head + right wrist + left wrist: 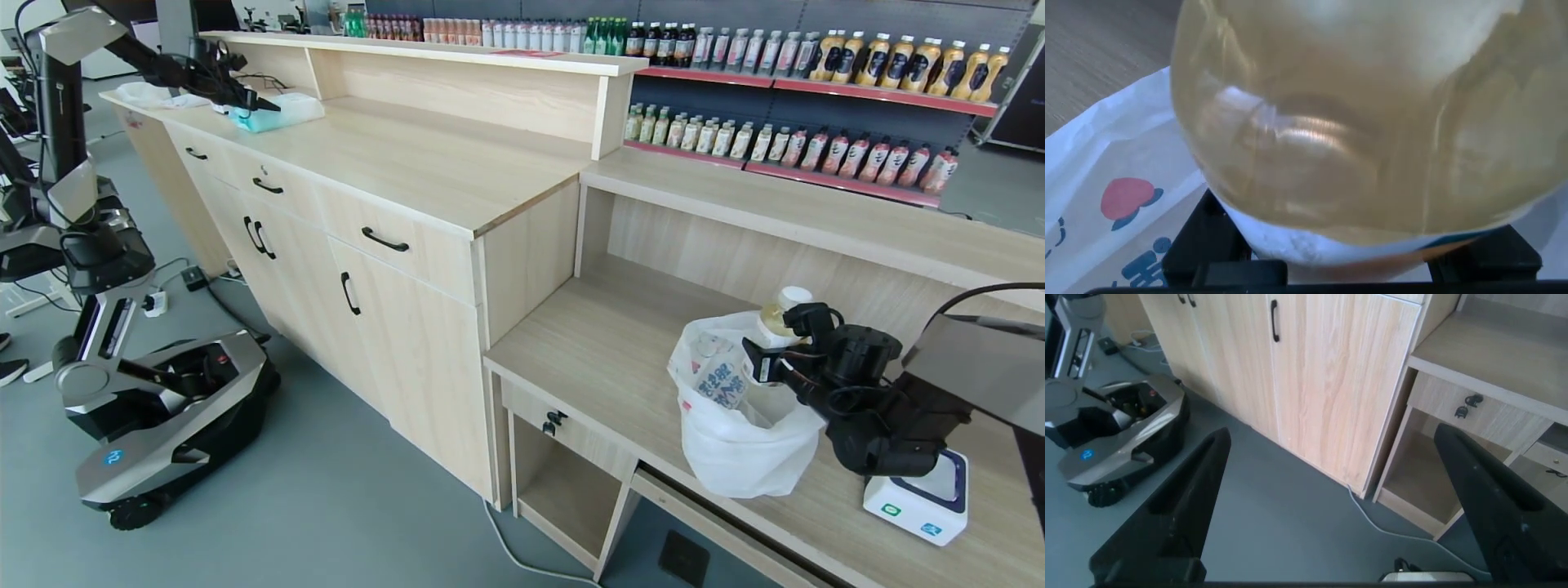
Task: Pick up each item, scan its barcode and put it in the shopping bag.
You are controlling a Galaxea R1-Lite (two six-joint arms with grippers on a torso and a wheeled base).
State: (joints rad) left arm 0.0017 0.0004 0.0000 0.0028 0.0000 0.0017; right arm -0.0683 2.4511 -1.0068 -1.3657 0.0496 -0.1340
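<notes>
One clear plastic bottle of pale yellow drink with a white cap [780, 314] is clamped between the fingers of the right gripper [777, 349] at the open mouth of the one white plastic shopping bag with blue and red print [735, 433]. Its cap and shoulder stand above the bag's far rim; whether its base is already inside cannot be told. In the right wrist view the bottle [1372, 122] hangs close over the printed bag wall [1110, 188]. The left gripper [1331, 437] has its two dark fingers spread wide apart with nothing between them, above the grey floor [1290, 506]. One white box scanner with a blue-edged window [918, 498] sits just beside the bag on the low pale wood desk [604, 351], which has one drawer with keys in its lock [555, 422]. A taller pale wood counter with black-handled doors and drawers [408, 163] adjoins it. Behind run two red-edged shelves of drink bottles [775, 82]. One other grey wheeled robot [163, 408] stands on the floor beside the counter.
</notes>
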